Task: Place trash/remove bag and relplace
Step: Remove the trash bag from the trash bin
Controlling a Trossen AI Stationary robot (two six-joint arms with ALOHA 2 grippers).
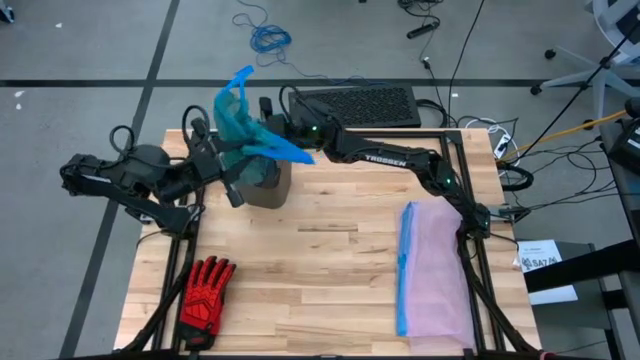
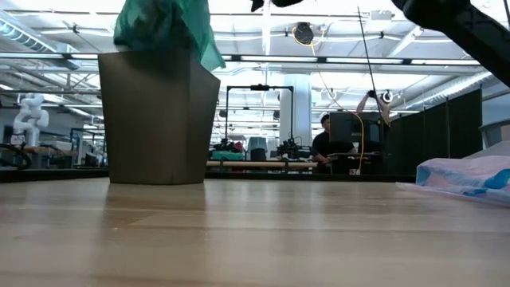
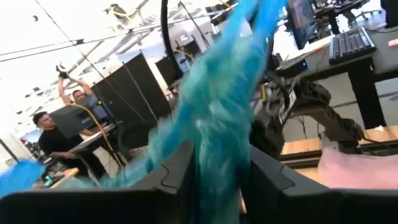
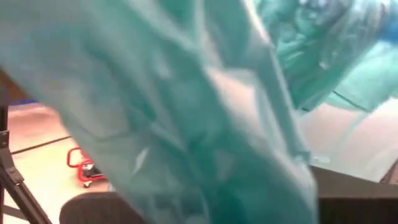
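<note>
The teal-green bag (image 1: pixel 240 122) rises in a bunch out of the dark bin (image 1: pixel 268 184), which stands at the table's far left; in the low view the bag (image 2: pixel 163 24) spills over the bin's rim (image 2: pixel 158 54). My left gripper (image 3: pixel 217 163) is level at the bag from the left. Its fingers stand apart, with the bag's gathered upper part (image 3: pixel 217 118) running between them. My right gripper (image 1: pixel 280 130) reaches in from the right and is shut at the bag, whose film (image 4: pixel 186 106) fills its wrist view. No trash shows. My left gripper has the bunched bag between its fingers (image 3: pixel 177 171), coming level from the table's left; I cannot tell whether they still touch it. My right gripper is shut on the bag's upper part (image 1: pixel 268 132), reaching from the table's right. The film itself hides the place of contact. The bag's lower part stays in the bin.
A red-and-black glove (image 1: pixel 205 300) lies at the near left. A pale lilac bag with a blue rim (image 1: pixel 435 270) lies along the right side. A keyboard (image 1: pixel 365 105) sits beyond the far edge. A person (image 2: pixel 327 143) sits in the room behind.
</note>
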